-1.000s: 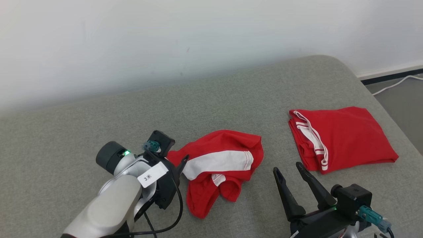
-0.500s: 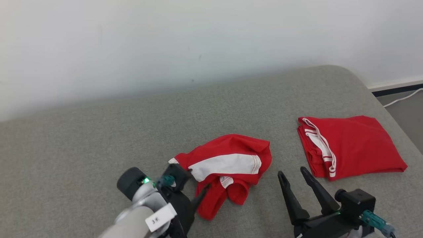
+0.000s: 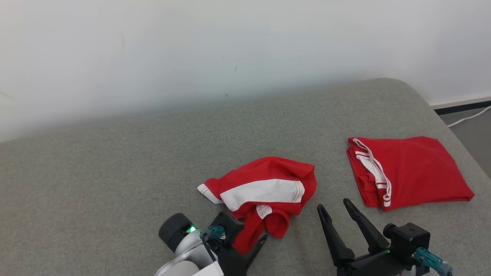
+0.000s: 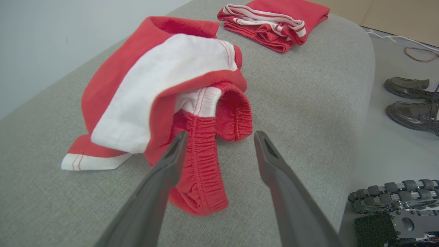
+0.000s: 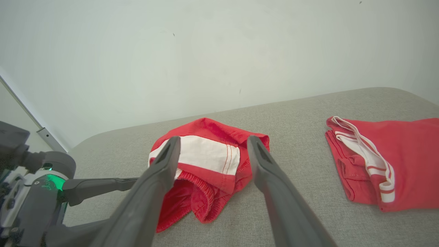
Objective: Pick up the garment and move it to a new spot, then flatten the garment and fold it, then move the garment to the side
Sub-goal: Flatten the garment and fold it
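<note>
Two garments: red shorts, lying crumpled, and a folded red garment, both on a grey upholstered cushion.
Shorts, place: near the front middle of the cushion, between the two tools in the head view. They are well apart from the folded garment, which lies to the robot's right near the cushion's rounded corner.
Shorts, look: bunched, with a broad white panel with red stitching turned upward. A white-trimmed hem corner pokes out to the robot's left, and the gathered elastic waistband loops toward the robot.
Folded garment: lies flat, its white-striped edge facing the shorts.
Left tool: fingers spread wide with nothing gripped, low at the near edge of the shorts. One finger overlaps the waistband in the left wrist view; whether it touches cannot be told.
Right tool: fingers spread wide and empty, over bare cushion just right of the shorts.
Wall: plain white, behind the cushion.
Floor: a pair of dark shoes and a white cable beside the cushion.
</note>
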You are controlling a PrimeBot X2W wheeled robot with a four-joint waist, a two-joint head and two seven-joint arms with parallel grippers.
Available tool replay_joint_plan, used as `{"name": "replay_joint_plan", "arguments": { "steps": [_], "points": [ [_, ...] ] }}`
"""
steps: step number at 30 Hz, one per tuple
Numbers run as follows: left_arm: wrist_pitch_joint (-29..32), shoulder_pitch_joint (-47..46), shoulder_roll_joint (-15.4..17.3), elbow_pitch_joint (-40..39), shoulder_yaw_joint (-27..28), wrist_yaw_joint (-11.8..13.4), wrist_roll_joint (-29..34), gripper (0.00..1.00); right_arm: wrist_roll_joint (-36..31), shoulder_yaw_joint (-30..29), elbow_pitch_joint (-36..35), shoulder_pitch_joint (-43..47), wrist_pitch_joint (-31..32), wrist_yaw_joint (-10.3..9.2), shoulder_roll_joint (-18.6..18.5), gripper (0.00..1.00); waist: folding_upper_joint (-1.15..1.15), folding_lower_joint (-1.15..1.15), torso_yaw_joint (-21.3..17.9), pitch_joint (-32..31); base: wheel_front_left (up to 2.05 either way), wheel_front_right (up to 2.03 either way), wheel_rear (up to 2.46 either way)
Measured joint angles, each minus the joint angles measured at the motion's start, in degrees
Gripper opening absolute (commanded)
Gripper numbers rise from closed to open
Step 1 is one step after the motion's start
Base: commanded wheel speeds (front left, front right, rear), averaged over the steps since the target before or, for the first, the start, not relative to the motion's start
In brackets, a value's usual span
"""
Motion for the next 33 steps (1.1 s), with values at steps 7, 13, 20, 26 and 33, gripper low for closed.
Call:
{"name": "replay_joint_plan", "arguments": {
  "steps": [7,13,20,26,33],
  "points": [
    [0.5,0.0,0.3,0.9,0.7,1.7,0.1,1.00,0.0,-0.1,-0.1,-0.5,0.0,0.01,-0.1,1.00,0.00,0.00,-1.7,0.8,0.00,0.00,0.00],
    [0.5,-0.1,-0.9,1.6,1.2,3.1,0.1,1.00,0.0,-0.3,-0.5,-0.7,0.0,0.01,-0.3,1.00,0.00,0.00,-2.8,1.8,0.00,0.00,0.00],
    [1.8,-1.2,-0.3,4.7,2.5,7.0,0.9,0.47,0.0,-0.5,-0.6,-0.7,0.0,0.00,-0.4,1.00,0.00,0.00,-3.4,2.4,0.00,0.00,0.00],
    [0.9,-1.2,0.1,4.9,3.9,8.8,0.9,0.00,0.0,-0.8,-0.6,-0.7,0.0,-0.09,-0.4,1.00,0.00,0.00,-3.2,2.6,0.00,0.00,0.00],
    [-3.7,-6.6,0.6,1.0,6.5,10.3,2.8,0.00,0.0,-1.1,-0.1,-0.7,-0.1,-0.10,-0.5,1.00,0.00,0.00,-2.0,2.2,0.00,0.00,0.00]
  ]
}}
